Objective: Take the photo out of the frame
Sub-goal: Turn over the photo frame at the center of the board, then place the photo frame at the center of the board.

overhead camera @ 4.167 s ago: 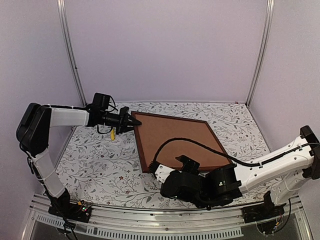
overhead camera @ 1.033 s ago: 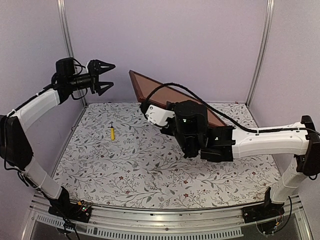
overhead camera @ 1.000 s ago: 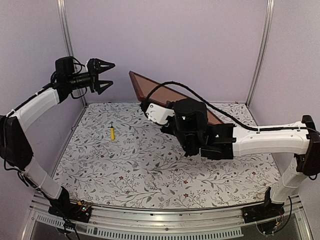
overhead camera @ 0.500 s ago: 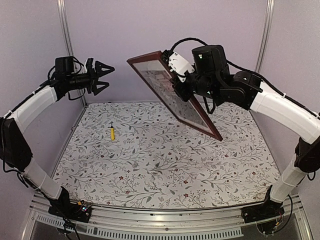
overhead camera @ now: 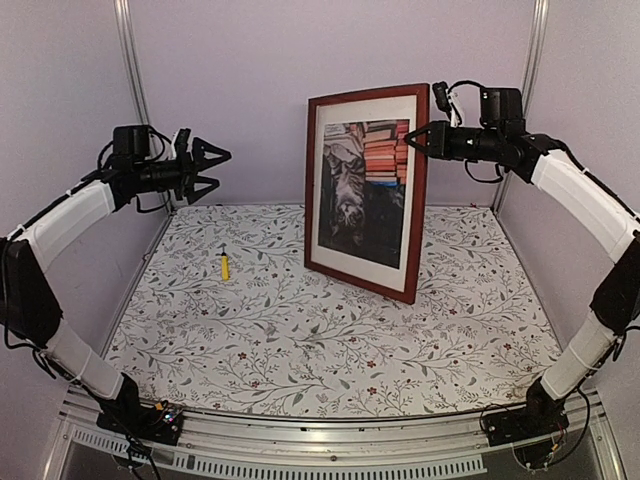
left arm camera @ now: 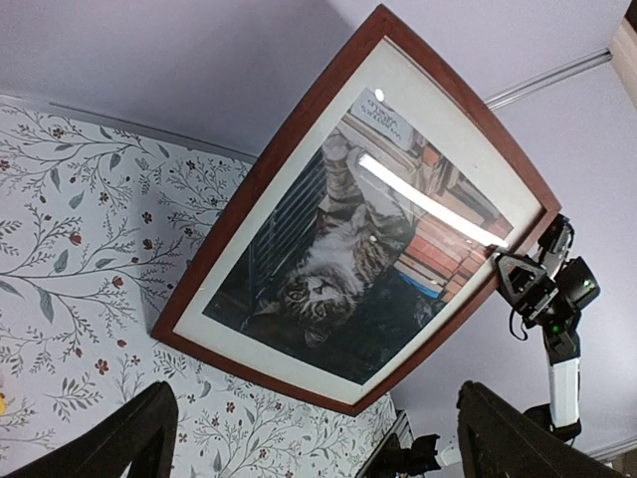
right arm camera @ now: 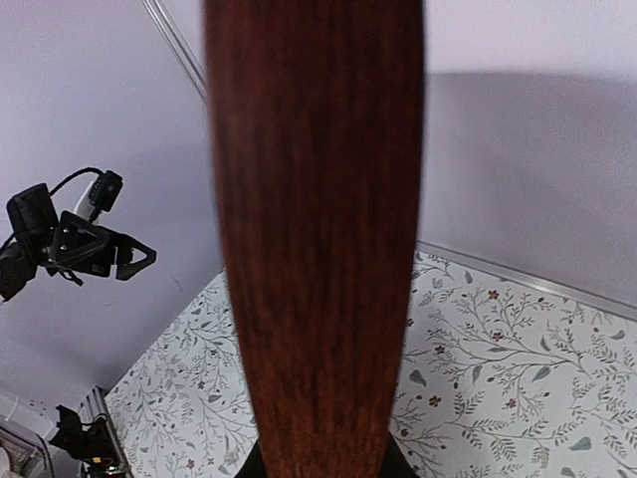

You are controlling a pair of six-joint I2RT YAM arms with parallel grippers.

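The frame (overhead camera: 419,205), dark reddish-brown wood, stands nearly upright on its short side at the back middle of the table (overhead camera: 300,350). The photo (overhead camera: 362,185) sits inside it, facing the front, with the tabby cat and red books upside down. My right gripper (overhead camera: 421,138) is shut on the frame's upper right rail; the right wrist view shows only that rail's edge (right arm camera: 318,239) filling the middle. My left gripper (overhead camera: 222,168) hangs open in the air left of the frame, apart from it. The left wrist view shows the photo (left arm camera: 348,259) between its open fingers (left arm camera: 144,433).
A small yellow tool (overhead camera: 225,265) lies on the flowered table at the left. The purple back wall stands close behind the frame, with two metal posts at its left and right corners. I cannot tell whether the frame's lower edge touches the table.
My right arm has swung the frame from a tilted, slanting pose to nearly upright, with the photo now facing the front. The left gripper has risen and opened.
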